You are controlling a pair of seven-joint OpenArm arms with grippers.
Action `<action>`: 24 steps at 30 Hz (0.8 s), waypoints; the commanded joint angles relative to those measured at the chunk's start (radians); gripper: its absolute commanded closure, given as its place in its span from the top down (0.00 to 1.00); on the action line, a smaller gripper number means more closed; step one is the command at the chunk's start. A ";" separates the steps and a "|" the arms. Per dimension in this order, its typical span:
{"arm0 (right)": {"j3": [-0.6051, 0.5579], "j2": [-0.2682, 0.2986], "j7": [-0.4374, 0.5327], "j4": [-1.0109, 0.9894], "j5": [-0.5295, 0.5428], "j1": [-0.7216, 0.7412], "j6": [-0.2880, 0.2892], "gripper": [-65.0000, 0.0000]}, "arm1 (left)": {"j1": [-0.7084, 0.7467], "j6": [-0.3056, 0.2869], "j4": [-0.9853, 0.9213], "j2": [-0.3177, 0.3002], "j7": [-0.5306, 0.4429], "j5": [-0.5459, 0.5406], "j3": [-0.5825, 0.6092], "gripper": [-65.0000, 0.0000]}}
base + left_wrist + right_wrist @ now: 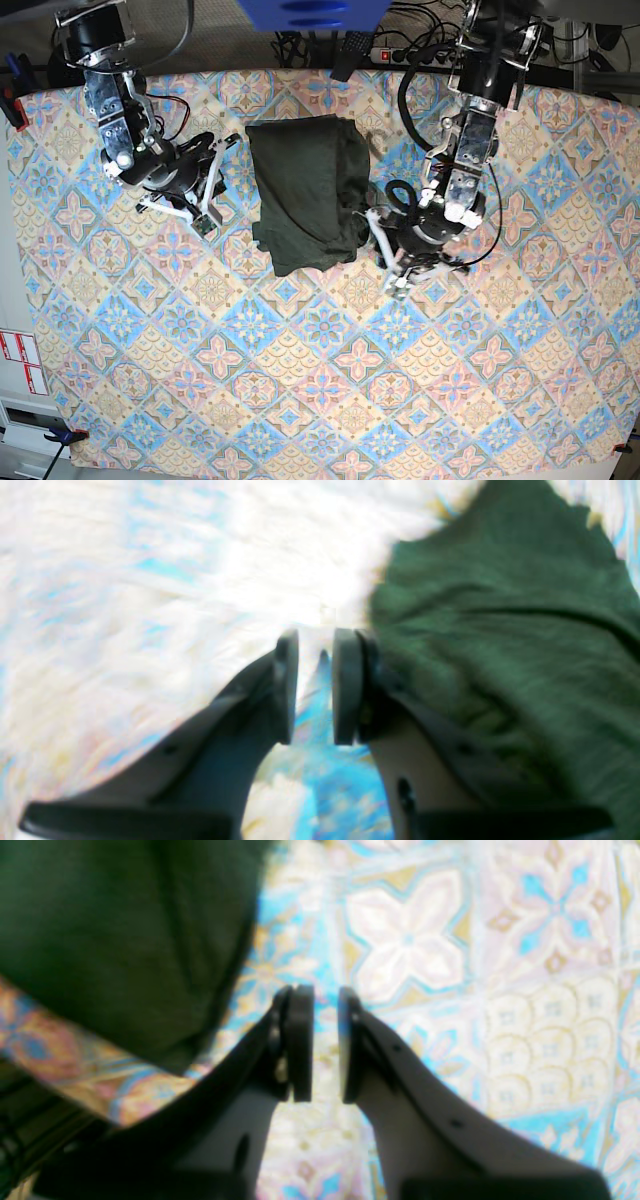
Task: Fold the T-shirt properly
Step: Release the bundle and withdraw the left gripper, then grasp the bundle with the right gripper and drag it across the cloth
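Folding appears largely done: T-shirt (307, 193) lies as a compact, somewhat rumpled bundle mid-counter (320, 400) between both arms. Left gripper (315, 685) and right gripper (325, 1042) stand slightly parted, holding nothing.

We see a table covered by a patterned cloth (320, 400) of blue, pink and cream tiles. Directly on it lies the T-shirt (305, 190), dark olive green, folded into a rough rectangle near the far edge.
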 commanded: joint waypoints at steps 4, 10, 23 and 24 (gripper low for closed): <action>-0.045 -0.002 0.015 0.072 0.063 0.007 0.001 0.12 | 0.097 0.006 0.133 0.000 -0.010 -0.056 -0.187 0.17; -0.154 -0.051 0.021 0.064 0.228 0.089 0.001 0.12 | 0.243 0.003 0.267 0.000 -0.005 -0.210 -0.403 0.17; -0.257 -0.267 0.021 -0.264 0.243 0.273 0.001 0.12 | 0.387 0.003 0.293 -0.023 -0.003 -0.398 -0.497 0.17; -0.256 -0.281 0.023 -0.295 0.243 0.273 0.001 0.12 | 0.388 0.003 0.299 -0.023 -0.003 -0.398 -0.497 0.17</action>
